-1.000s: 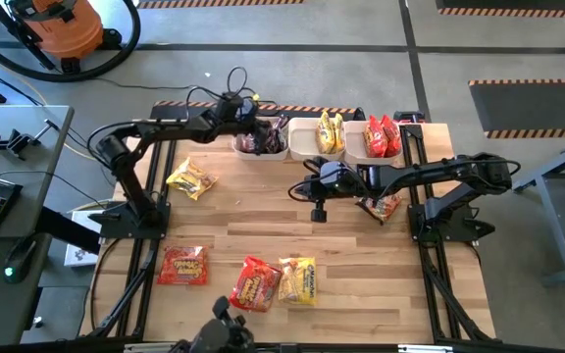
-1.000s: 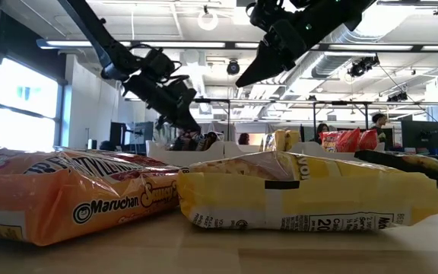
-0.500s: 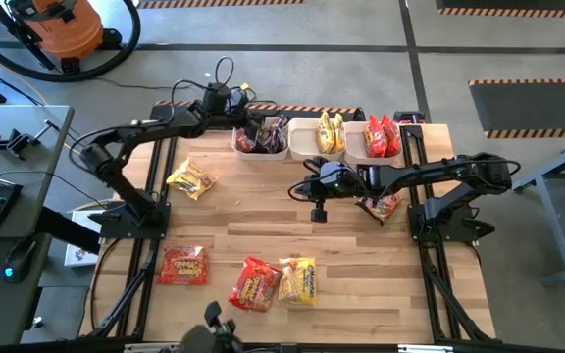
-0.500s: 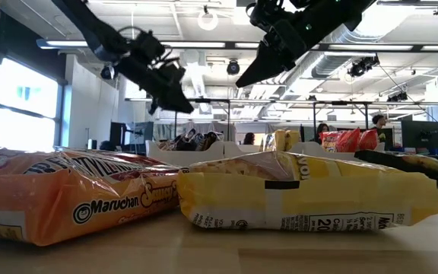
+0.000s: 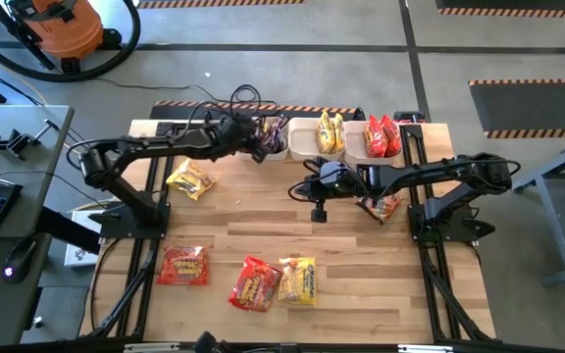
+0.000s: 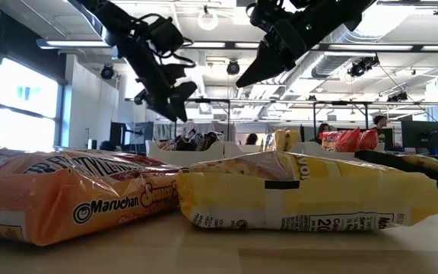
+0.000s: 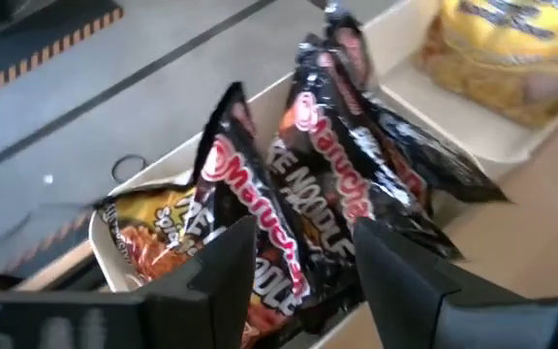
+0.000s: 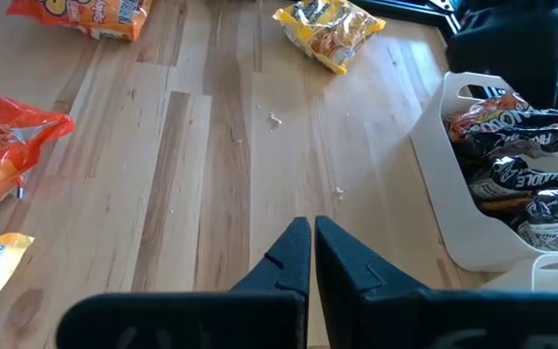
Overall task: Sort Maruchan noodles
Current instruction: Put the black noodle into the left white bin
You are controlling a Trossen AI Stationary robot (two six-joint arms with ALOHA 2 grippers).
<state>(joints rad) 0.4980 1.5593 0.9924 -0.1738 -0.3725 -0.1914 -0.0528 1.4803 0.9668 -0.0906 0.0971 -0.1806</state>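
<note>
My left gripper (image 5: 260,147) hangs in the air near the top middle of the picture from above, right by the left white bin (image 5: 275,155). Its two fingers (image 7: 229,267) are partly open and hold nothing. That bin is full of dark noodle packets (image 7: 289,194), standing up and leaning on each other. The middle bin (image 5: 303,145) next to it has yellow packets (image 5: 330,132) in it, and the right bin (image 5: 357,153) has red packets (image 5: 383,136). My right gripper (image 5: 317,213) points down over the bare wood in the middle of the table (image 5: 263,226). Its fingers (image 8: 289,254) are pressed close together with nothing between them. More noodles lie loose on the table. A yellow one (image 5: 190,179) sits at the left, near my left arm. A reddish one (image 5: 382,206) lies under my right arm. Along the bottom lie a red one (image 5: 182,265), another red one (image 5: 254,283), and a yellow one (image 5: 299,279) touching it.
</note>
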